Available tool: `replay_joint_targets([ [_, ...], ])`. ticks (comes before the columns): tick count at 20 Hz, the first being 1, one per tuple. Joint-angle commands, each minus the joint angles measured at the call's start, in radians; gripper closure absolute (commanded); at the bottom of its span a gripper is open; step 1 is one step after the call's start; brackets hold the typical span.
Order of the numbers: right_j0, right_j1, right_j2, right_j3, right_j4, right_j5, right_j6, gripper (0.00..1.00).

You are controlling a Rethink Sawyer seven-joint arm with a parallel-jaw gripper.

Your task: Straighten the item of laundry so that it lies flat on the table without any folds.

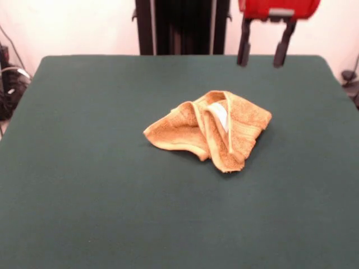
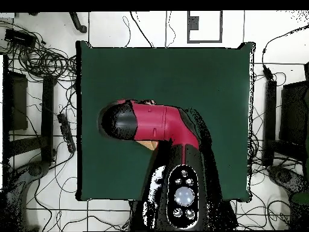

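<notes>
Here, crumpled terry washcloth [image 1: 210, 130] heaps on felt-like green table [image 1: 84, 168].

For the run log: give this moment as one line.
washcloth: crumpled, folded over itself, mid-table | gripper: open, raised above cloth, holding nothing | table: green | flattening: not yet done

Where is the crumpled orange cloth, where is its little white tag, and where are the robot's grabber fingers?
washcloth [image 1: 185, 130]: front view, on the left crumpled fold.
white tag [image 1: 220, 116]: front view, middle of the tag, among the folds.
end effector [image 1: 263, 49]: front view, midway between its two dark fingertips, which hang apart high above the table.
</notes>
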Motion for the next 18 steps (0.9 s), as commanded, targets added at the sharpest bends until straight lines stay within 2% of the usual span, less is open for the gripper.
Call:
replay_joint_targets([
  [1, 0.027, 0.135, 0.038, -0.063, 0.012, -0.021, 0.207, 0.00],
  [9, 0.079, 0.256, -0.039, -0.081, 0.014, -0.014, 0.299, 0.00],
  [18, 0.000, 0.340, 0.018, -0.054, 0.035, -0.119, 0.215, 0.00],
])
